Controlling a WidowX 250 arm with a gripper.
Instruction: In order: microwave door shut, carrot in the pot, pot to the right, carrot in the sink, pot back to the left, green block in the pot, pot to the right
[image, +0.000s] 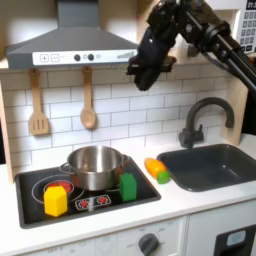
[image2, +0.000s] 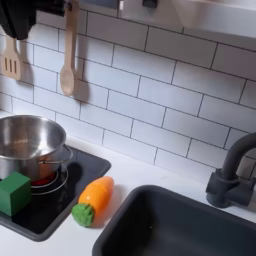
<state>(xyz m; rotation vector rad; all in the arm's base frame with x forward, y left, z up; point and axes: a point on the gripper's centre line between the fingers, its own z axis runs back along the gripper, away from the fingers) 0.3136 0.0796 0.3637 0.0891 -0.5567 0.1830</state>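
My black gripper (image: 148, 78) hangs high over the counter, above and to the right of the pot in the first exterior view, with nothing visibly in it; its jaws blur into one dark mass. The shiny steel pot (image: 95, 165) (image2: 25, 145) stands on the black stovetop (image: 145, 195). A green block (image: 128, 186) (image2: 14, 192) stands upright just in front of the pot. The orange carrot (image: 156, 169) (image2: 92, 199) lies on the white counter between stovetop and sink (image: 215, 168) (image2: 190, 230). The microwave door is hidden behind my arm at the first exterior view's top right.
A yellow block stands on the stovetop's front left. The dark faucet (image: 200, 120) (image2: 232, 175) rises behind the sink. A wooden spatula (image: 38, 105) and spoon (image: 88, 100) hang on the tiled wall under the grey range hood (image: 70, 45).
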